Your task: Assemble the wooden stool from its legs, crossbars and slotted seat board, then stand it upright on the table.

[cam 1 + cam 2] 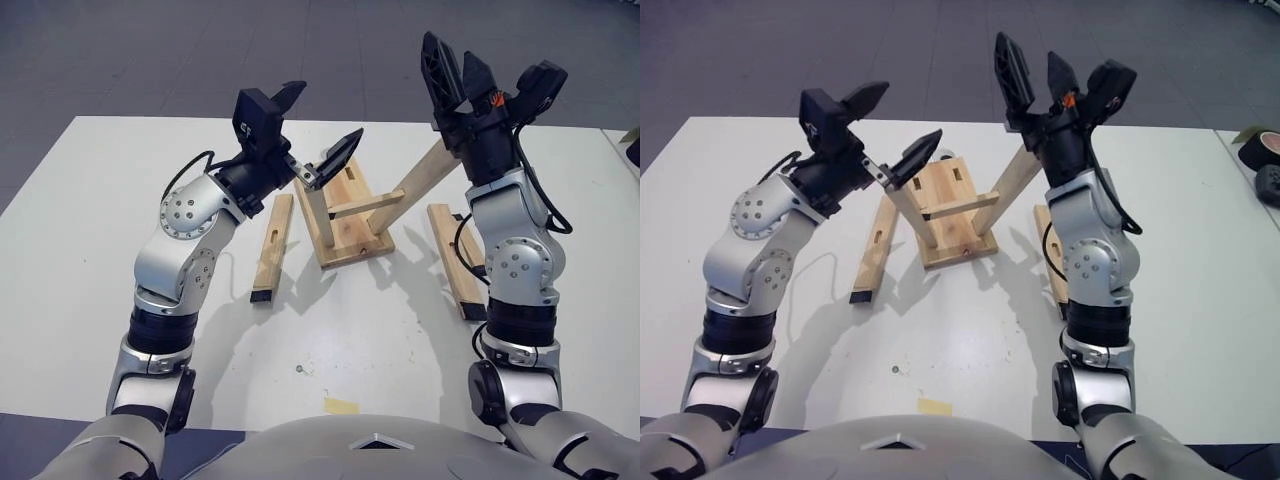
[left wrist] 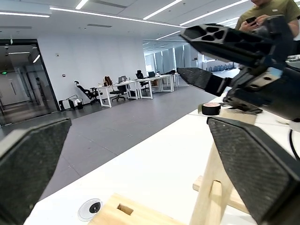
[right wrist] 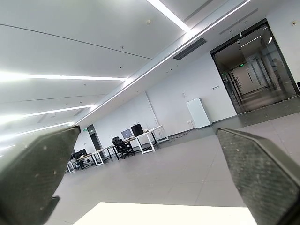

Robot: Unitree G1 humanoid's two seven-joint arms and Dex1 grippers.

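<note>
Left eye view: slotted seat board (image 1: 350, 240) lies on the tabletop (image 1: 90, 250), two legs (image 1: 425, 175) and one crossbar (image 1: 365, 207) fitted. Jaws of left gripper (image 1: 326, 113) and right gripper (image 1: 452, 50) stand open, empty. Probable next move: grasp a loose leg (image 1: 272, 245).

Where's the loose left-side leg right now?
In the eye views the loose leg lies flat on the table, just left of the seat board.

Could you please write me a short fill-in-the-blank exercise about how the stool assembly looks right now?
1. The left gripper and the right gripper both have their fingers ___.
2. ___ legs stand fitted in the seat board.
3. A ___ joins those legs.
Missing words: open; two; crossbar.
</note>
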